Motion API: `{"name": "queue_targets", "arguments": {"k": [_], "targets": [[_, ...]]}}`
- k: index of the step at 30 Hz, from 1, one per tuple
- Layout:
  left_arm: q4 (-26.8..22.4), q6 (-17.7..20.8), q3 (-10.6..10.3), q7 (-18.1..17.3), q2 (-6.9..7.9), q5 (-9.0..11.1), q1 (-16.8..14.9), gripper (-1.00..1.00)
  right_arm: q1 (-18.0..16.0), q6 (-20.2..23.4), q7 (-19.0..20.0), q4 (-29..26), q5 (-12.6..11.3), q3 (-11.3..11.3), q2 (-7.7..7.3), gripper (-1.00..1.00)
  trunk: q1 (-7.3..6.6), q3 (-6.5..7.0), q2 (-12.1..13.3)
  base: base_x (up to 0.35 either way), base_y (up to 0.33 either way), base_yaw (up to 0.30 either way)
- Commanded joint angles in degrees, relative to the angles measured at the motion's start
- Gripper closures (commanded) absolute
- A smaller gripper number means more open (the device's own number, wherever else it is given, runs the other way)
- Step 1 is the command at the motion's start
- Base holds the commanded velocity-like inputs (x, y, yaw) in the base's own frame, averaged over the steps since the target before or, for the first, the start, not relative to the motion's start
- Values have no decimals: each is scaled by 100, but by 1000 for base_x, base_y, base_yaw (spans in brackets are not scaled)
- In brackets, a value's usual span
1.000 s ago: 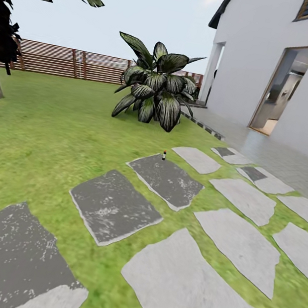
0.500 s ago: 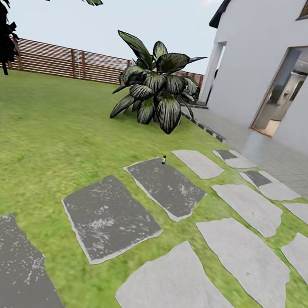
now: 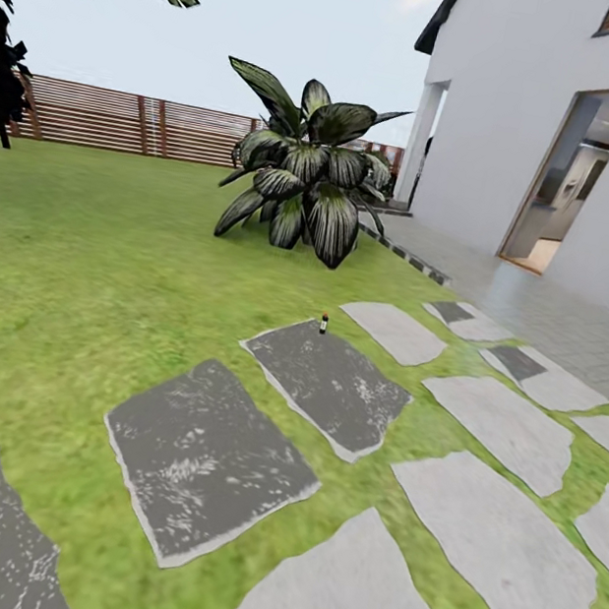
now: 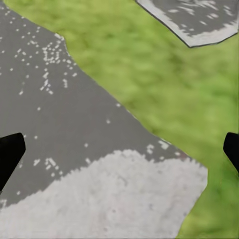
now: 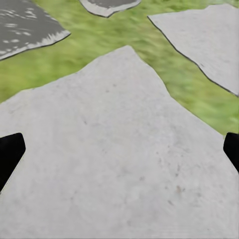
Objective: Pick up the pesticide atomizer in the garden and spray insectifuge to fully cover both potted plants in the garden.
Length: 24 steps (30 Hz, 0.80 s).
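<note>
The pesticide atomizer (image 3: 323, 323), a tiny dark bottle with a red top, stands upright at the far edge of a dark stepping stone (image 3: 330, 384) in the garden lawn, some way ahead in the head view. My left gripper (image 4: 119, 154) is open, its black fingertips (image 4: 10, 154) wide apart over a grey stone and grass. My right gripper (image 5: 119, 154) is open too, hanging above a pale stone slab (image 5: 109, 149) with nothing between its fingers. The potted plants and the insectifuge are out of view.
A big dark plant with striped leaves (image 3: 306, 180) stands behind the bottle. Pale and dark stepping stones (image 3: 513, 426) spread across the lawn to the right. A white house with an open doorway (image 3: 576, 183) is at right, a brown slatted fence (image 3: 127, 121) at the back.
The whole head view has shifted: the camera has moved forward and slightly left, so the stones and the bottle sit lower and nearer. The bottle itself has not moved.
</note>
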Motion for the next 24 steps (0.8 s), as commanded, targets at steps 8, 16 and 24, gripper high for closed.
{"name": "queue_targets", "arguments": {"k": [8,16,24], "targets": [[5,-19,9,2,-1,3,-3,-100,-3,-13,-24,2,19,2,0,-100,3,-5,-2,339,0,-157],[5,-19,11,2,-1,3,-3,-100,-3,-13,-26,9,19,2,0,-100,3,-5,-2,339,0,-181],[5,-19,17,4,-1,9,-3,-100,-3,-13,-32,17,19,2,0,-100,3,-5,-2,339,0,-12]]}}
